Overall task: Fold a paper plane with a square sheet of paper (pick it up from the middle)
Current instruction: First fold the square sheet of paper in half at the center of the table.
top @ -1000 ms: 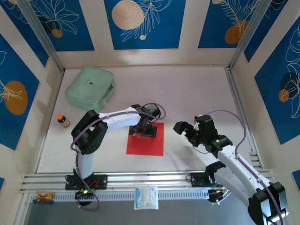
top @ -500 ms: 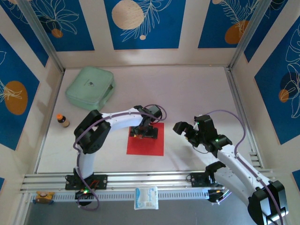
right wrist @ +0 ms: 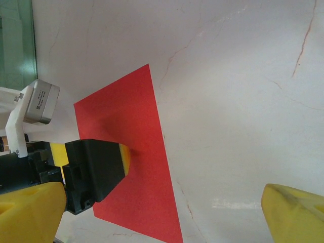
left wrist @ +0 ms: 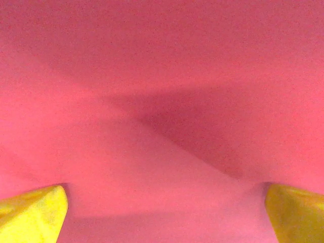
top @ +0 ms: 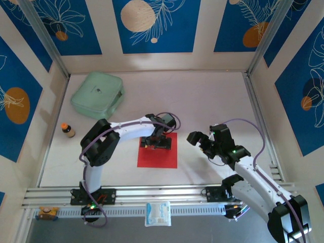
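The square sheet of paper (top: 158,157) lies flat and bright red on the table, between the two arms. My left gripper (top: 156,143) stands on its far half, pointing straight down and open. In the left wrist view the sheet (left wrist: 162,76) is very close, with my left gripper (left wrist: 164,212) spread wide over it and a yellow fingertip (left wrist: 35,212) in each lower corner. My right gripper (top: 198,140) hovers open to the right of the sheet, holding nothing. Its wrist view shows the sheet (right wrist: 142,192) and a left-gripper pad (right wrist: 123,158) touching it.
A mint-green case (top: 97,94) sits at the back left. A small bottle with an orange cap (top: 67,130) stands by the left wall. A small white packet (top: 157,213) lies on the front rail between the arm bases. Bare table (top: 212,101) stretches behind and to the right.
The left arm's elbow has shifted slightly right and its gripper has stayed low over the sheet. The right arm has not moved.
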`<state>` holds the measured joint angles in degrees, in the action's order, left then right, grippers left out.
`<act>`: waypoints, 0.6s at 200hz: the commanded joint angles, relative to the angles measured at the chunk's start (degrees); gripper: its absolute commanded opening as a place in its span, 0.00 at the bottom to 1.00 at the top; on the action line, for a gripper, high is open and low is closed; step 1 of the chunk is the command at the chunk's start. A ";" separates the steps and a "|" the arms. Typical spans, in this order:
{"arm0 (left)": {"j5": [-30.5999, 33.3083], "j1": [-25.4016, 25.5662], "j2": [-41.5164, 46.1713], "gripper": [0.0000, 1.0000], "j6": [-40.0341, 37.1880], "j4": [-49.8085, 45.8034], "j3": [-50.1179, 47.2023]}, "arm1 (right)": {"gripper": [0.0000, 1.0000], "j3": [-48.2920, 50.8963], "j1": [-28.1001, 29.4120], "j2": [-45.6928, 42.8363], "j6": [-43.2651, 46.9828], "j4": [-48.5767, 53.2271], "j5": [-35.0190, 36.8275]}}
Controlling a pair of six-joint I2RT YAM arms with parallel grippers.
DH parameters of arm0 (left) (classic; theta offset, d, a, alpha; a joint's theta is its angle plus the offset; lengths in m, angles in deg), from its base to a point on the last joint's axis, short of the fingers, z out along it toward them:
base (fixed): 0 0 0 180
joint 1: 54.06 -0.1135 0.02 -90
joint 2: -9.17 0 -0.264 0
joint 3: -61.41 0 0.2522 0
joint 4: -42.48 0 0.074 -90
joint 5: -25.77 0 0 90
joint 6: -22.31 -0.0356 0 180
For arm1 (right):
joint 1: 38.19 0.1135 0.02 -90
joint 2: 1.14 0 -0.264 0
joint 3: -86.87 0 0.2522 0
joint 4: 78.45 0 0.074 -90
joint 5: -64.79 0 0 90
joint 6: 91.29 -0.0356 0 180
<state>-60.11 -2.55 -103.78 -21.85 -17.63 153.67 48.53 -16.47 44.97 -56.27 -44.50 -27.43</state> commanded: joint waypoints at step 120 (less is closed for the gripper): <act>-1.86 1.58 -4.34 0.98 2.36 -0.35 -0.83 | 0.99 0.56 0.07 1.00 -0.70 0.01 -1.21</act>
<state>-60.90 -2.05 -104.69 -20.95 -17.26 153.78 48.55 -16.47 45.71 -56.42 -44.54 -27.67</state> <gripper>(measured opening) 0.984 0.992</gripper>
